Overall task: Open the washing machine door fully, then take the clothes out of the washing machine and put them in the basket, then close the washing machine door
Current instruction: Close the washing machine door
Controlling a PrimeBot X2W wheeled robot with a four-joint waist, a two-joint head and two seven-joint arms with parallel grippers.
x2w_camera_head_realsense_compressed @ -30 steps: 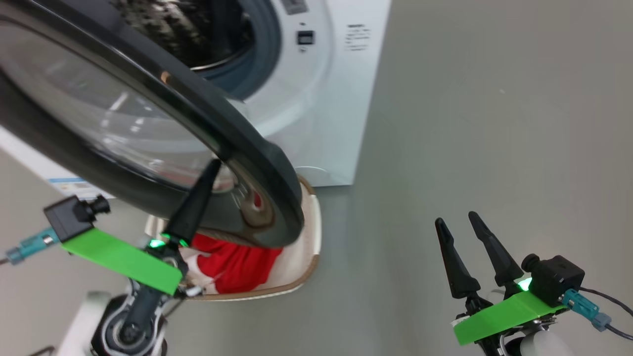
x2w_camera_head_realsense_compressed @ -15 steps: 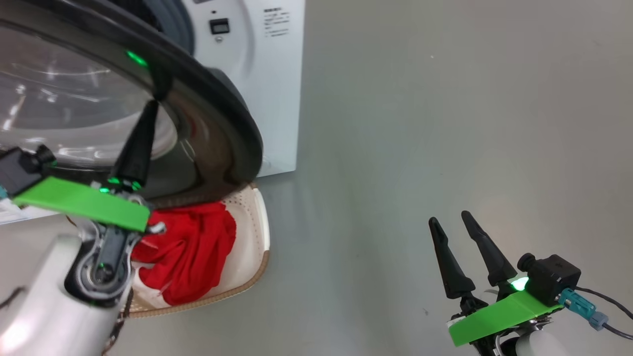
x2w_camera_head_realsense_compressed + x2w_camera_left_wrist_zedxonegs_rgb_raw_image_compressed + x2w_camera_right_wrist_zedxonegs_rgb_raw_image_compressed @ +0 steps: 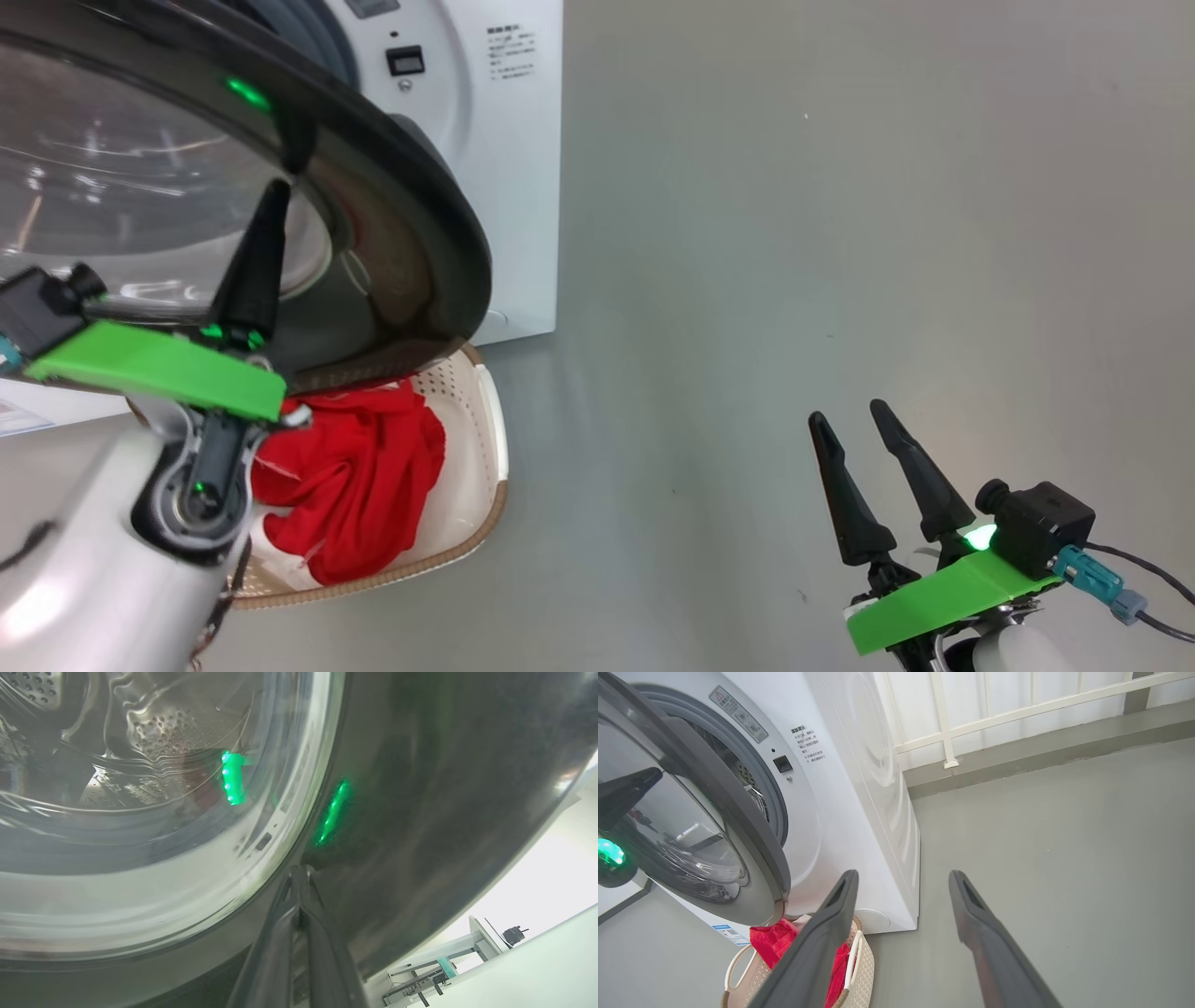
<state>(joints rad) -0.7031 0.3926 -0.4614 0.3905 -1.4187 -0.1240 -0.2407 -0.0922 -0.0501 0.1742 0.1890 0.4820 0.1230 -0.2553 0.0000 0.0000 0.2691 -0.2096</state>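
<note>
Washing machine (image 3: pixel 523 187) sits at 11 o'clock in the head view, its white front toward the robot. Washing machine door (image 3: pixel 411 215), at 10 o'clock, stands ajar with its outer face to the robot and its free edge over the basket (image 3: pixel 485 448) at 8 o'clock (it is round, so no long axis). Clothes (image 3: pixel 364 476) lie in the basket. Left gripper (image 3: pixel 277 187), fingers together, rests its tips on the black rim beside the glass. The push should go square to the face, steadily, until the door sits flush. Right gripper (image 3: pixel 848 413), at 4 o'clock, has its fingers apart and holds nothing.

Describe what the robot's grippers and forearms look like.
The left gripper and right gripper each have two long tapered black fingers, a bright green plate, a black camera block with teal connector, and a green light. Forearms are white.
</note>
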